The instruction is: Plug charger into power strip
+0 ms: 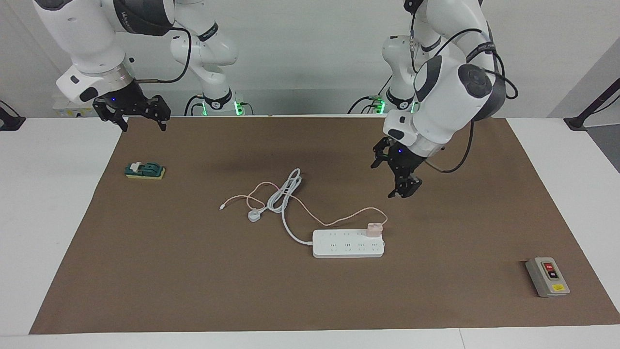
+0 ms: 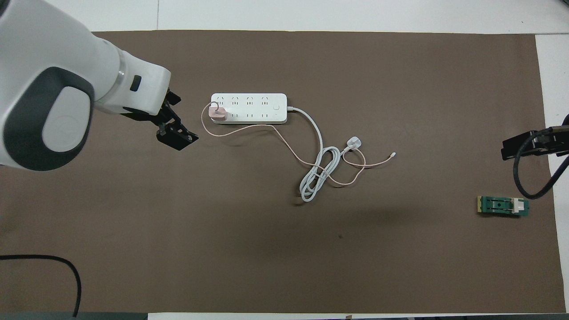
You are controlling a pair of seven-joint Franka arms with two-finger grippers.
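Charger (image 1: 374, 229) seated in strip (image 1: 348, 244); left claw (image 1: 398, 175) wide, empty, raised over surface (image 1: 310, 300); next: retreat only.

The right gripper (image 1: 139, 116) was cut off by the overhead view's edge; only a black part of it showed there. The upper links of both arms ran out of the facing view at the top. The left arm's base lay outside the overhead view. The charger (image 2: 218, 114) covered its socket on the power strip (image 2: 249, 108), so its pins were not visible. Lettering on the grey switch box (image 1: 547, 277) was too small to read.
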